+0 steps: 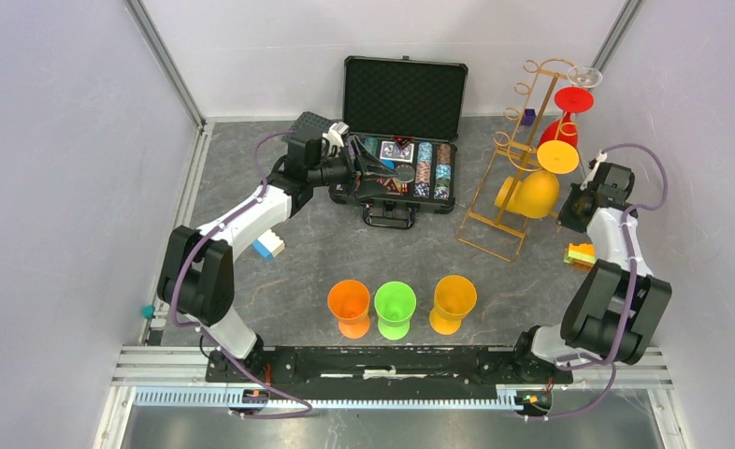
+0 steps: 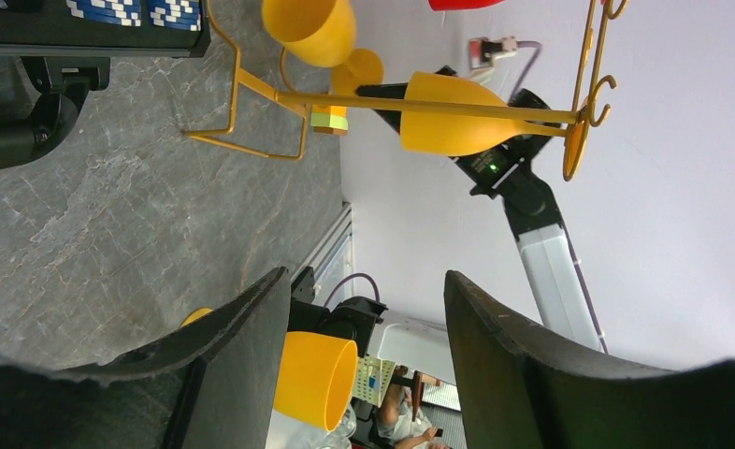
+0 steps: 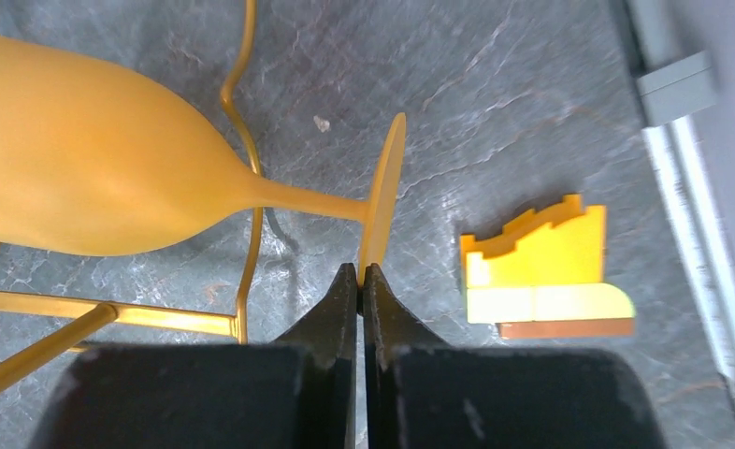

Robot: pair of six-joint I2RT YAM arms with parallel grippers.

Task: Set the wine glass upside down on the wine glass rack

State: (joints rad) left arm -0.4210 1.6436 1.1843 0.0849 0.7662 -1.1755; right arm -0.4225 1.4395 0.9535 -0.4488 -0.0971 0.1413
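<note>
A yellow wine glass (image 1: 535, 194) hangs bowl-down at the gold wire wine glass rack (image 1: 497, 201), its round foot (image 1: 557, 156) up by a rail's curled end. In the right wrist view another yellow glass (image 3: 93, 168) stretches left in front of the rack wires (image 3: 242, 140), and my right gripper (image 3: 360, 269) is shut on the rim of its foot (image 3: 384, 187). The left wrist view shows the hanging glass (image 2: 448, 117) along a rail (image 2: 345, 98). My left gripper (image 1: 382, 173) hovers open over the poker case, holding nothing (image 2: 368, 281).
A red glass (image 1: 569, 108) and a clear one (image 1: 585, 75) hang higher on the rack. An open black poker chip case (image 1: 406, 103) sits behind. Orange (image 1: 350, 304), green (image 1: 394, 304) and yellow (image 1: 453, 299) glasses stand at the front. Toy blocks (image 3: 541, 271) lie right.
</note>
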